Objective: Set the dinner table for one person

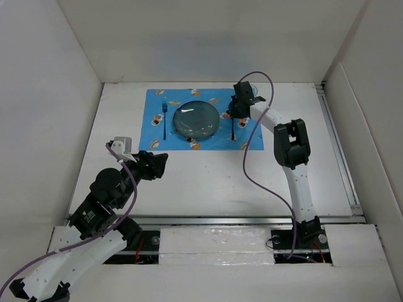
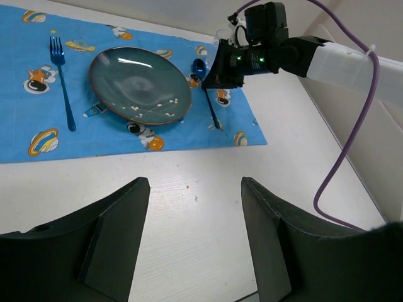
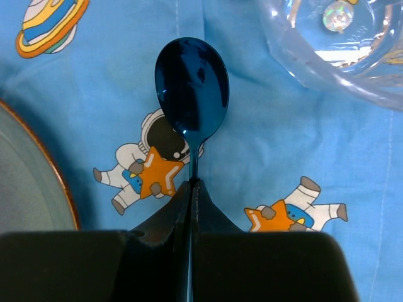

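- My right gripper [image 3: 191, 189]: fingers [image 3: 157, 220] clenched together on the thin handle of the spoon [image 3: 192, 85]; the grip sits just below the bowl.
- Spoon: dark blue and glossy; bowl pointing away from me over an astronaut print; handle running back between my fingers; whether it rests on the cloth or hangs just above it, I cannot tell.
- Placemat [image 1: 151, 135]: blue cloth printed with astronauts, stars and ringed planets; lies flat under the spoon.
- Glass [image 3: 334, 44]: clear; only its lower edge shows, just beyond and to the right of the spoon bowl, on the placemat.
- Plate [image 2: 140, 85]: round, dark teal with a brown rim; at the centre of the placemat, just left of the spoon.
- Fork [image 2: 62, 82]: blue; on the placemat to the left of the plate, tines toward the far side.
- My left gripper [image 2: 195, 189]: fingers [image 2: 119, 233] spread wide with nothing between them; held above bare tabletop, near the front edge of the placemat and well apart from the right gripper.
- Dinner table [image 1: 208, 182]: white, matte, walled by white panels; carries the placemat in its far half.
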